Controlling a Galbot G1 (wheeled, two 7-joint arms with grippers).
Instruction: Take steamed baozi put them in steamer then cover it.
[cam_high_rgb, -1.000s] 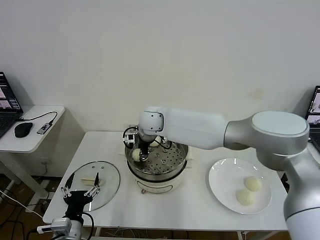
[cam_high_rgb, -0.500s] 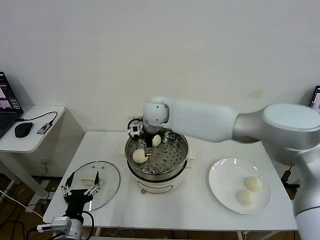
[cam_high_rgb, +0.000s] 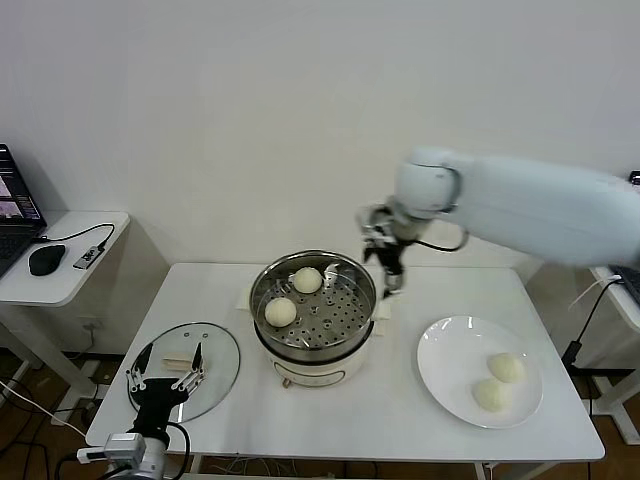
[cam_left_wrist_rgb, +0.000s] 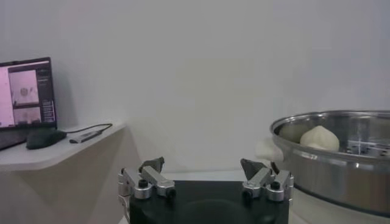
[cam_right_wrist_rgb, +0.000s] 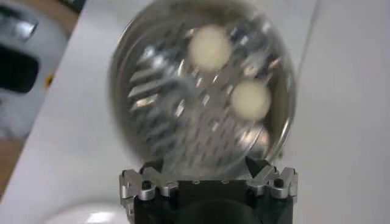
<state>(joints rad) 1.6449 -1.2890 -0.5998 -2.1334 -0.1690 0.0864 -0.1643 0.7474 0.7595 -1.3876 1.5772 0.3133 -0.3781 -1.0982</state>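
Note:
The steamer (cam_high_rgb: 314, 345) stands mid-table with two baozi on its perforated tray, one at the left (cam_high_rgb: 280, 312) and one at the back (cam_high_rgb: 307, 280). Two more baozi (cam_high_rgb: 506, 367) (cam_high_rgb: 489, 395) lie on the white plate (cam_high_rgb: 450, 375) at the right. My right gripper (cam_high_rgb: 388, 268) is open and empty, above the steamer's right rim; its wrist view looks down on the steamer (cam_right_wrist_rgb: 152, 91) and both buns (cam_right_wrist_rgb: 209, 45) (cam_right_wrist_rgb: 250, 99). The glass cover (cam_high_rgb: 222, 360) lies flat at the front left. My left gripper (cam_high_rgb: 165, 378) is open over the cover; its wrist view shows the steamer (cam_left_wrist_rgb: 341, 176) with a bun (cam_left_wrist_rgb: 319, 138).
A side desk (cam_high_rgb: 55, 270) at the left holds a laptop, a mouse (cam_high_rgb: 46, 259) and a cable. The table's front edge runs just below the cover and the plate. A wall stands close behind the table.
My right gripper has let go of a baozi on the left of the steamer tray, then lifted and swung right to above the steamer's right rim. The left arm has not moved.

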